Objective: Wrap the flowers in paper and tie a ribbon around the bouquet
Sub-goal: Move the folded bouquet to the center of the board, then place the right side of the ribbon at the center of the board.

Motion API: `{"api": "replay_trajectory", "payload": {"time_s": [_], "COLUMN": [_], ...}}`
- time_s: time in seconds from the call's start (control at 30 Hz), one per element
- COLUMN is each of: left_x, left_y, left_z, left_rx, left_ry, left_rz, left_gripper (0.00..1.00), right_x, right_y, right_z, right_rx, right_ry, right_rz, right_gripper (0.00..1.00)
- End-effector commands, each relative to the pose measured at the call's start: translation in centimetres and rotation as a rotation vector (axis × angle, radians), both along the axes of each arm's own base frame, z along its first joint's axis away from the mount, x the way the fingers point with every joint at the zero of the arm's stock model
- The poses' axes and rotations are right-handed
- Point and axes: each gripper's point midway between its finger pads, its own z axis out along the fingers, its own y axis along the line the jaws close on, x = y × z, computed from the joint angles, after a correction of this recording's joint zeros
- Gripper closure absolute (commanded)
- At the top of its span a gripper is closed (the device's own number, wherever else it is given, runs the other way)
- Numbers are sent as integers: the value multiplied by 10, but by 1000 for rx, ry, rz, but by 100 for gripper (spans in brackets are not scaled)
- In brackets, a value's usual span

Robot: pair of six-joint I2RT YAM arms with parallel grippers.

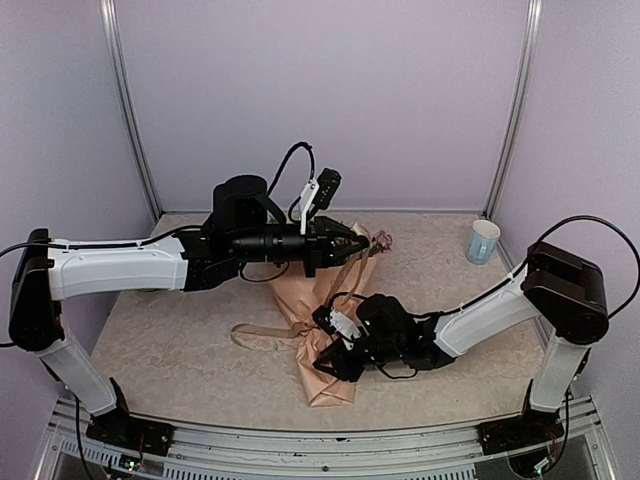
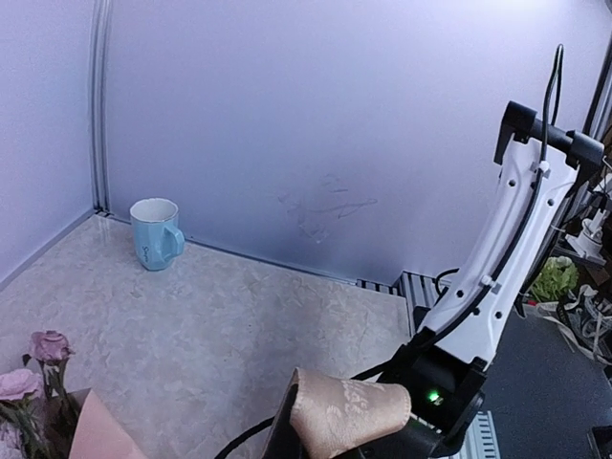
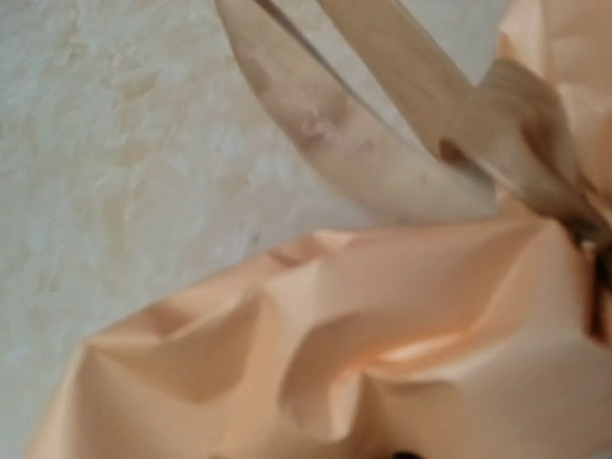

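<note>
Left claw point(image 1: 354, 243) is hanging pressed together over the flower end of the bouquet point(image 1: 308, 300), pinching what looks like the ribbon point(image 2: 349, 411). Its own wrist view is showing that beige patterned strip curling over the tip, with the flowers point(image 2: 33, 378) at lower left. Right claw point(image 1: 335, 357) is sitting at the bouquet's waist, and I cannot tell whether it is spread or gripping. Its wrist view is filling with creased paper point(image 3: 382, 335) and two ribbon tails. From above, the bouquet is lying on the desk point(image 1: 170, 340), its long axis running from the near narrow end to blooms pointing almost straight to the far side. A blue mug point(image 1: 483, 241) is standing upright at the far right corner; I cannot see into it.
</note>
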Motion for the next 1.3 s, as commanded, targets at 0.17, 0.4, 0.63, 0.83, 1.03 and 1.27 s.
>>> {"api": "replay_trajectory", "payload": {"time_s": [0.17,0.4,0.63,0.83,1.03,1.27], "left_x": [34,36,37,52,-13,-52], "left_y": [22,13,-5,-23,-77,-66], "left_z": [-40,-52,-52,-77,-115,-128], "left_rx": [63,95,115,255,454,603], "left_ry": [-1,15,4,6,-111,-207], "left_rz": [118,86,69,147,-72,-182], "left_gripper": [100,100,100,100,76,1], "right_x": [-27,-17,0,63,68,74], "right_y": [6,-30,-103,-225,-321,-286], "right_z": [114,175,220,187,197,187], "right_rx": [170,302,489,261,188,190], "right_ry": [-128,-184,-169,-46,-55,-23], "right_rz": [110,-16,-197,-786,-1142,-966], "right_gripper": [53,46,35,18,14,15]}}
